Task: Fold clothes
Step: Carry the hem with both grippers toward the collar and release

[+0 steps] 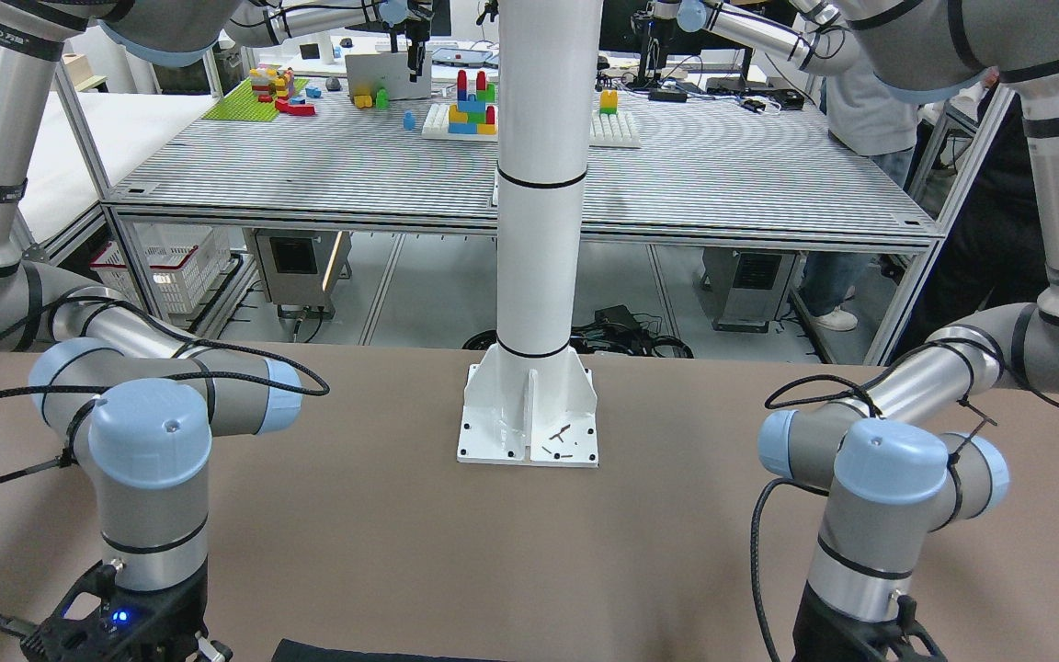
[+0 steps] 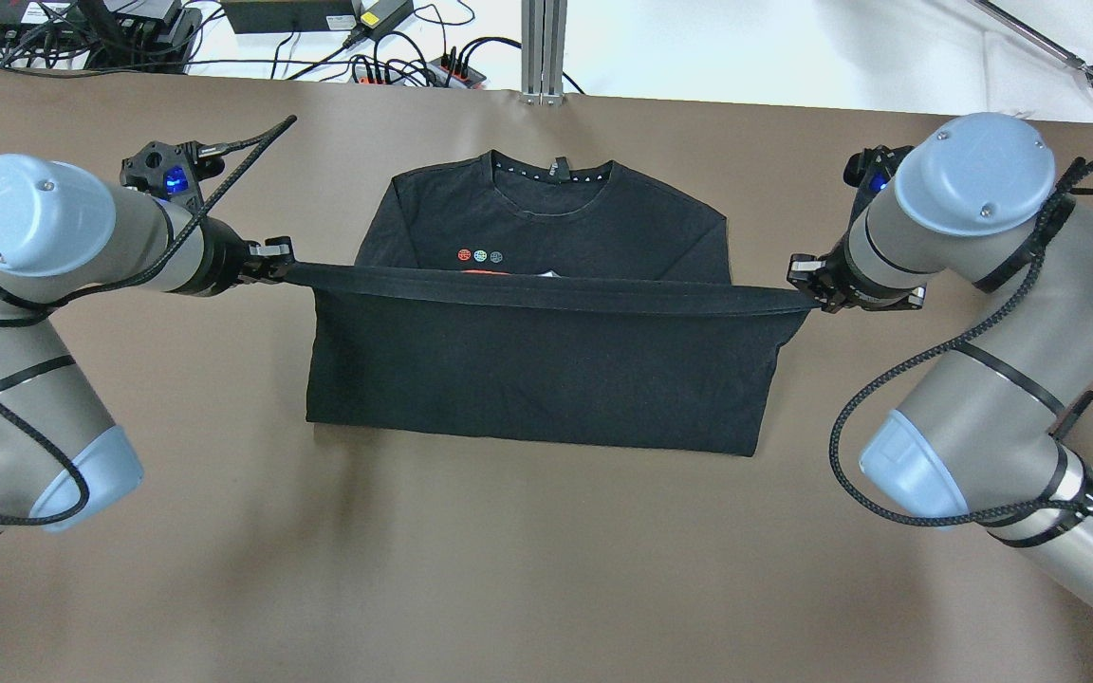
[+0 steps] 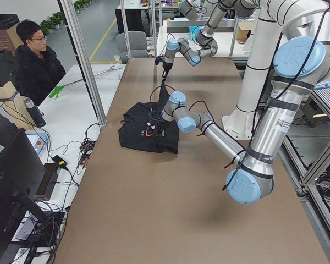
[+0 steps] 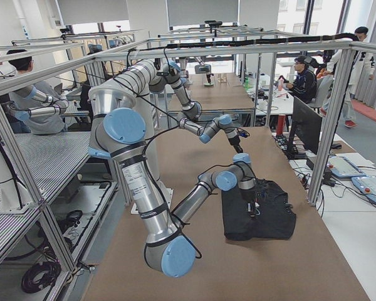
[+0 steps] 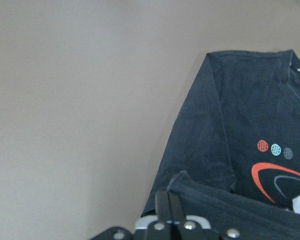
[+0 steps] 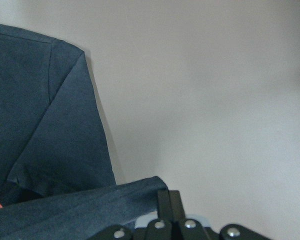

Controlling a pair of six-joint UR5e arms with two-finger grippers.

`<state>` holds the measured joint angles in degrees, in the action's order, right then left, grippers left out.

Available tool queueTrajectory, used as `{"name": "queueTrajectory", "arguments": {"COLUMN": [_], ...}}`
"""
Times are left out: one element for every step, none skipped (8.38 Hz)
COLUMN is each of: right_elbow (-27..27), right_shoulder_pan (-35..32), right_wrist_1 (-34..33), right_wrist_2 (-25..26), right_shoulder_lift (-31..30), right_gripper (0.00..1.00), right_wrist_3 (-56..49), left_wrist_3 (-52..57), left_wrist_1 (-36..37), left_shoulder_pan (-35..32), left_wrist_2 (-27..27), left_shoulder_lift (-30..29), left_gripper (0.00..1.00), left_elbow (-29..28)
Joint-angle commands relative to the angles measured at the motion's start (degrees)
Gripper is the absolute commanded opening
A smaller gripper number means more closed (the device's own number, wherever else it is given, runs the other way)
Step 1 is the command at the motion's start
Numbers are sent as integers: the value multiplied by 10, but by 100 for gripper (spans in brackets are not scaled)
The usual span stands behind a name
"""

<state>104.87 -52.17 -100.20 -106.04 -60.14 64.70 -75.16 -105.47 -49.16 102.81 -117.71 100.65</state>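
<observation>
Two closed grippers, the left gripper [image 2: 273,263] and right gripper [image 2: 805,283], pinch the raised hem [image 2: 546,292] of the black shirt [image 2: 546,379] lying on the table [image 2: 509,569]. Mid-fold; the next move probably calls for carrying it evenly to the collar [image 2: 551,178].

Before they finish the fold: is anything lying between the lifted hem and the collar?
Nothing visible. Left gripper and right gripper hold the hem over the shirt; the chest up to the collar lies bare.

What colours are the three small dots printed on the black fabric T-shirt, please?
Red, pale teal and grey; the printed dots show best in left wrist view.
</observation>
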Motion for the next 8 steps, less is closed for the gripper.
{"name": "queueTrajectory", "arguments": {"right_elbow": [-140,-191,-226,-248,-263,-273,-273,-279], "right_shoulder_pan": [-6,-8,-20,-21,-21,-21,-21,-18], "right_wrist_1": [95,120,152,165,180,194,196,205], "right_wrist_2": [2,2,2,4,6,6,7,7], "right_shoulder_lift": [61,83,94,100,102,102,103,103], "right_gripper": [0,0,0,0,0,0,0,0], "right_wrist_3": [-9,-12,-33,-40,-40,-39,-37,-36], "left_wrist_3": [7,8,19,22,22,22,23,23], "left_wrist_1": [-73,-87,-89,-111,-144,-162,-163,-164], "left_shoulder_pan": [-19,-23,-26,-31,-32,-35,-35,-35], "left_wrist_2": [0,0,0,0,-1,0,-1,-1], "left_shoulder_lift": [-46,-52,-86,-115,-125,-137,-155,-167], "left_gripper": [0,0,0,0,0,0,0,3], "left_elbow": [-115,-141,-189,-239,-274,-299,-322,-335]}}
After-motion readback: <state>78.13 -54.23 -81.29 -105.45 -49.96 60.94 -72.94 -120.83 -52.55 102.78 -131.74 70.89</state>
